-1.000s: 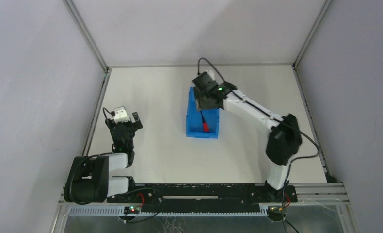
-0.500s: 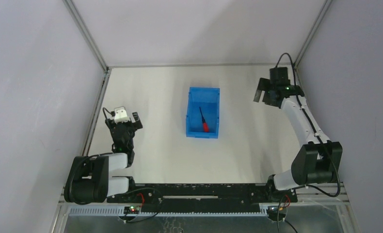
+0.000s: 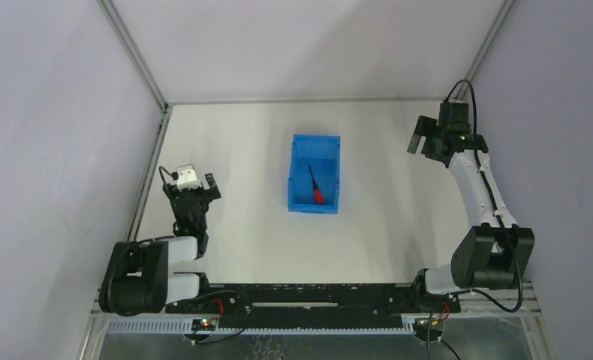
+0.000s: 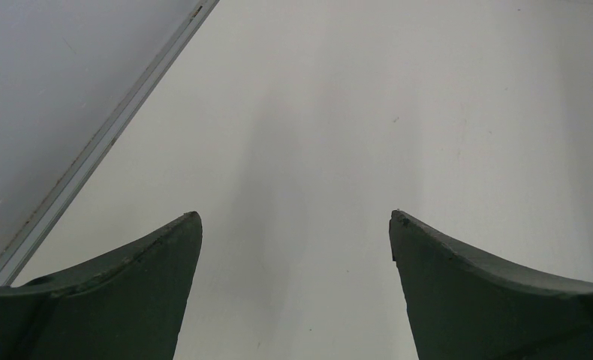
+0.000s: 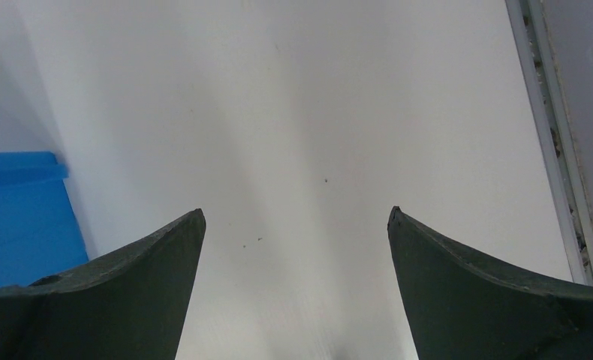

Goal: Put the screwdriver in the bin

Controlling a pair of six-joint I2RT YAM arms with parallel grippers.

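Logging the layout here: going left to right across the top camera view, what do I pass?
The left arm's fingers → rectangular bright blue plastic bin, small red-handled screwdriver lying inside it → right arm's fingers.

The screwdriver [image 3: 315, 186] lies in the bin [image 3: 299, 169], mid-table [image 3: 248, 142] between both arms

Red-handled screwdriver [image 3: 316, 188] lying diagonally inside blue rectangular bin [image 3: 314, 205], handle nearest, bin mid-table
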